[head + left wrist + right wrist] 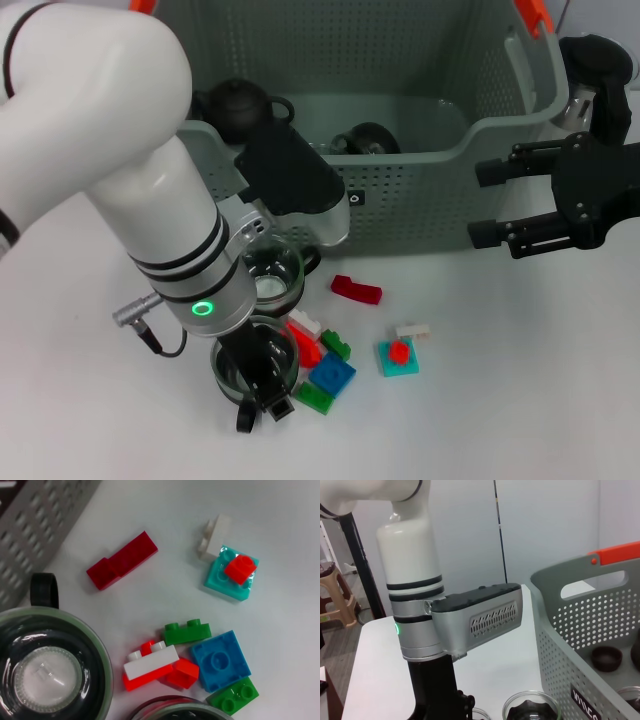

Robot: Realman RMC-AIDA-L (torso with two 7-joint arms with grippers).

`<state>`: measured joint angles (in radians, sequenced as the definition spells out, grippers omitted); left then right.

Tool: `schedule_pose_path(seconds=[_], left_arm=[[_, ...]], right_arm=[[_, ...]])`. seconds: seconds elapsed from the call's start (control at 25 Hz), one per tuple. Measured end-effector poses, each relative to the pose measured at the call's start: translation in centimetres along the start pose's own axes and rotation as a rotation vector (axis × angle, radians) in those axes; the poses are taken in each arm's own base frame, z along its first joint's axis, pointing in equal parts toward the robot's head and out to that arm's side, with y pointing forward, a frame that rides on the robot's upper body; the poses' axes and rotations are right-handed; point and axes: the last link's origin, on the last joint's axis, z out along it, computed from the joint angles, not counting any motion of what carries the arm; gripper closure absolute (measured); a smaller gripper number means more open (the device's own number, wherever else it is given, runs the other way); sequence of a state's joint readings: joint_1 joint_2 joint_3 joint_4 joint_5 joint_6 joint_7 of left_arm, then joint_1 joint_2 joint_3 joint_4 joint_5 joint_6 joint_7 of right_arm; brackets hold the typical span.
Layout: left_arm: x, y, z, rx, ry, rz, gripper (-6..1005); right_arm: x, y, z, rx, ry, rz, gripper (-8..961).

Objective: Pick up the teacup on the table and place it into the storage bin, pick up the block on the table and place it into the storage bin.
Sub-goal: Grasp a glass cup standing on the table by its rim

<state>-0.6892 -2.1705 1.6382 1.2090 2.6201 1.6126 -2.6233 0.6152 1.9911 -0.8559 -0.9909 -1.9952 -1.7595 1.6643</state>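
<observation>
Two glass teacups [272, 272] and scattered blocks [331, 375] sit mid-table before the bin [420, 190] at the far edge. Left gripper [262, 395] hangs over the nearer cup [252, 360], fingers unclear; right gripper [490, 203] hovers spread beside the bin's right end. Beyond the white table stands a brown stool [335, 592].

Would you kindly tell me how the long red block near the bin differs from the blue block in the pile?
The long red block is narrow and stepped, lying alone beside the storage bin; the blue block is square with a round stud, touching the green blocks in the pile. Both lie flat on the white table.
</observation>
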Motion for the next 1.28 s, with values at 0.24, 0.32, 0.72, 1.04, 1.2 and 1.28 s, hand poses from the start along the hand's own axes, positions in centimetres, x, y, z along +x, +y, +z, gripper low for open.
schedule_pose_path(seconds=[0.24,0.32,0.72,1.04,1.2,1.28], left_arm=[[0.11,-0.11,0.24,0.002,-0.001,0.001,586],[0.17,-0.04,0.26,0.002,0.000,0.004,586],[0.31,0.29,0.59,-0.001,-0.003,0.018,649],[0.35,0.37,0.78,0.004,-0.009,0.027,916],[0.32,0.44,0.85,0.006,-0.015,0.033,917],[0.29,0.47,0.80,0.006,-0.017,0.034,917]], right_arm=[[0.01,0.00,0.00,0.000,0.001,0.000,116],[0.01,0.00,0.00,0.000,0.001,0.000,116],[0.05,0.01,-0.03,0.001,-0.002,0.002,117],[0.07,0.00,-0.09,0.003,-0.004,0.003,117],[0.04,0.00,-0.08,0.003,-0.005,0.002,117],[0.02,0.00,-0.08,0.003,-0.005,0.002,117]])
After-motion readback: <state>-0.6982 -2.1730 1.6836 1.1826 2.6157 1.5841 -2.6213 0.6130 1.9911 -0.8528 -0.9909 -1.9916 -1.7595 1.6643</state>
